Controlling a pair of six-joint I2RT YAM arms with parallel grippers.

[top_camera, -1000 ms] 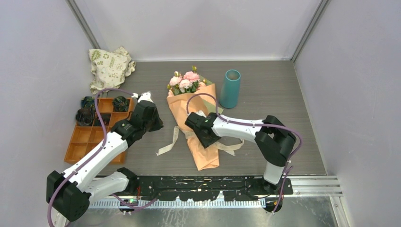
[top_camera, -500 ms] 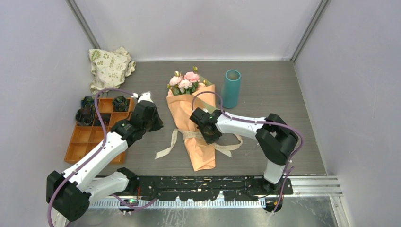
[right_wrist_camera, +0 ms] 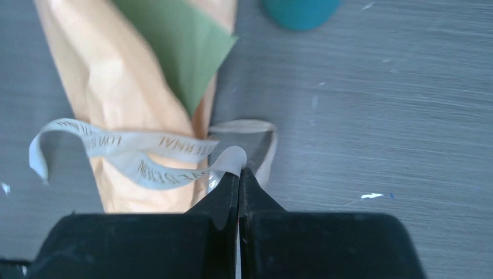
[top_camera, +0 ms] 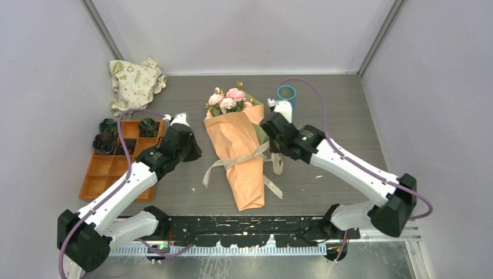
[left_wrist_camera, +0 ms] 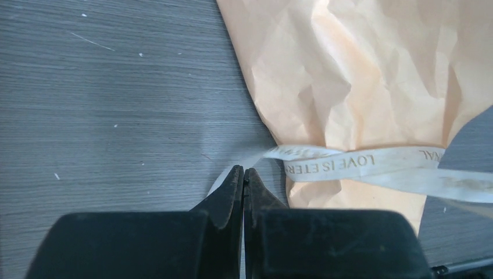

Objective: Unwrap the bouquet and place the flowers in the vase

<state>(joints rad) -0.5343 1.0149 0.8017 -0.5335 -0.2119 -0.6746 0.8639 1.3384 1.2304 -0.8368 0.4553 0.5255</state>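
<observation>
Orange paper of the bouquet [top_camera: 238, 151] lay mid-frame on the bench [top_camera: 349, 116], its long axis running from the flowers [top_camera: 228, 99] at the top down to the narrow tip. Your right hand [right_wrist_camera: 239, 174] sat just right of it, pinched shut on the beige ribbon [right_wrist_camera: 145, 142]. Your left hand [left_wrist_camera: 244, 174], closed on nothing I could see, sat just left. I'd judge the pull should go rightward, across that axis. The teal vase [top_camera: 285, 93] stood close behind the right hand; the orange tray [top_camera: 102, 171] lay well apart at left.
</observation>
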